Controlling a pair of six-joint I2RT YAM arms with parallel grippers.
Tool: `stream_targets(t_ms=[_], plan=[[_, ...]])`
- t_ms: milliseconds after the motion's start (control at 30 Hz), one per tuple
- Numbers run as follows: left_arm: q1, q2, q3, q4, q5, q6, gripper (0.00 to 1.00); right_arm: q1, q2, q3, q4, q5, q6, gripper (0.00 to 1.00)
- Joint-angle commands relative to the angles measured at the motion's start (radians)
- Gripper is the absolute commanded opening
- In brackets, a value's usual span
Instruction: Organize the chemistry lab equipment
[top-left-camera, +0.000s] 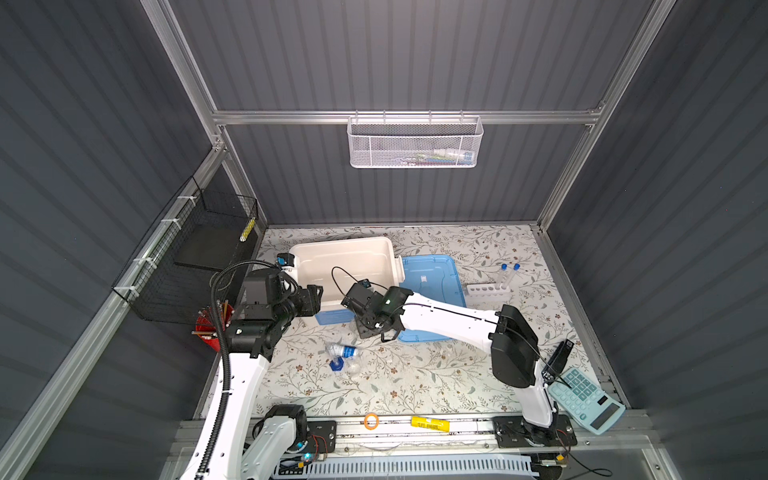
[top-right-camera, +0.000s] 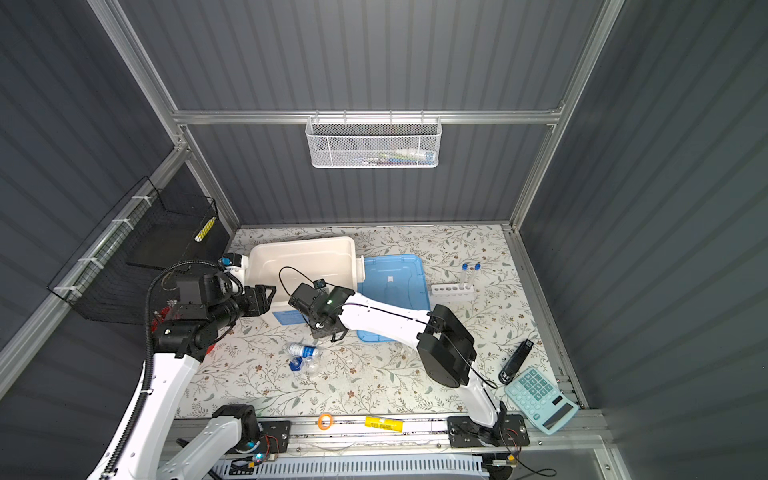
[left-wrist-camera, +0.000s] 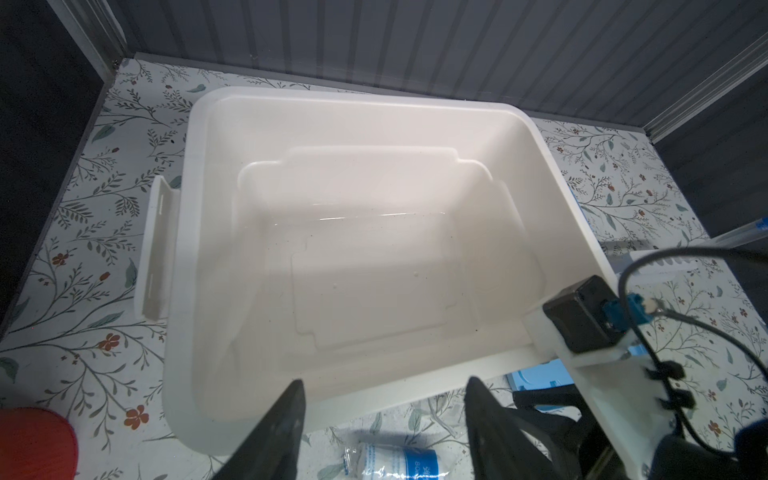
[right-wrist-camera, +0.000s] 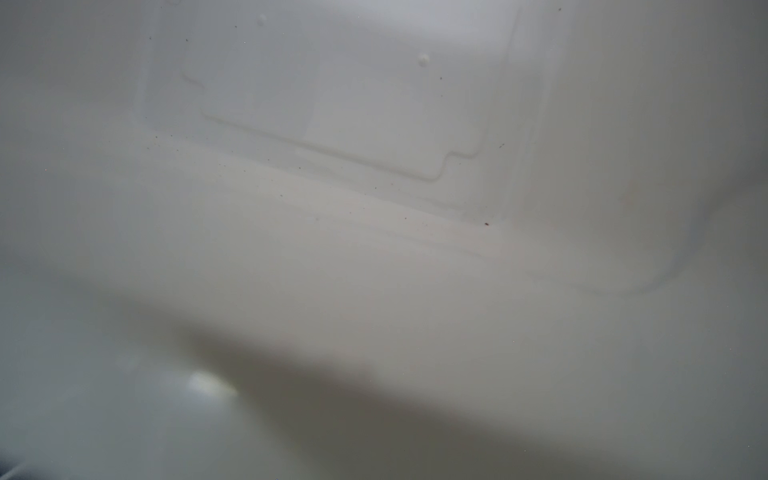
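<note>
We log white tub (top-left-camera: 353, 266) rear-left on surface (top-left-camera: 415, 374), blue lid (top-left-camera: 436, 274) beside it. Above its near rim left pincer (left-wrist-camera: 384, 380) gapes, empty; right pincer (top-left-camera: 378, 330) we cannot tell, open or closed. Right of lid stands holed rack (top-left-camera: 488, 289); before tub lies labelled bottle (top-left-camera: 345, 351).

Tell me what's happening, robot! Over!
Left gripper open, empty, by the white bin. Right gripper at bin's front edge, grip unclear. White bottle lying loose on floral table; bin empty. Blue-based cylinder right beside it.
</note>
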Motion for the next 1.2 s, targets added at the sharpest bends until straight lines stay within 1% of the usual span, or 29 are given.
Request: stream_targets(t_ms=[0,67,100,200,267,367,433,533,600,667,800,900,1033,1167], plan=[[-0.007,-0.017,-0.009,0.010,-0.002,-0.002,0.62,0.003,-0.078,-0.046,0.023,0.026,-0.073,0.27],[-0.007,-0.017,-0.009,0.010,-0.002,-0.001,0.62,0.003,-0.122,-0.066,0.000,0.016,-0.100,0.27],[-0.007,-0.016,-0.009,0.010,-0.001,-0.002,0.62,0.004,-0.149,-0.089,-0.001,-0.013,-0.114,0.27],[-0.007,-0.016,-0.011,0.012,-0.002,-0.001,0.62,0.017,-0.243,-0.199,0.045,-0.144,-0.178,0.29],[-0.007,-0.013,-0.010,0.013,-0.001,0.000,0.61,0.025,-0.286,-0.263,0.061,-0.206,-0.203,0.30],[-0.007,-0.010,-0.009,0.014,0.003,0.000,0.61,0.026,-0.305,-0.331,0.058,-0.297,-0.262,0.30],[-0.007,-0.010,-0.012,0.015,0.002,0.001,0.61,0.026,-0.289,-0.327,0.022,-0.296,-0.325,0.31],[-0.007,-0.012,-0.013,0.014,0.003,0.003,0.61,0.026,-0.248,-0.246,-0.049,-0.253,-0.475,0.32],[-0.007,-0.021,-0.018,0.014,-0.006,0.008,0.61,0.024,-0.235,-0.212,-0.047,-0.224,-0.567,0.33],[-0.007,-0.030,-0.022,0.016,-0.016,0.009,0.61,0.017,-0.217,-0.179,-0.049,-0.247,-0.620,0.33],[-0.007,-0.032,-0.035,0.019,-0.033,0.011,0.61,0.010,-0.167,-0.119,-0.035,-0.340,-0.619,0.33],[-0.007,-0.019,-0.037,0.022,-0.031,0.009,0.61,0.010,-0.163,-0.140,0.033,-0.400,-0.600,0.33],[-0.006,0.004,-0.025,0.018,-0.023,0.008,0.61,0.006,-0.150,-0.155,0.040,-0.416,-0.571,0.31],[-0.004,0.032,-0.021,0.030,-0.004,-0.005,0.61,-0.022,-0.182,-0.251,0.107,-0.396,-0.491,0.28]])
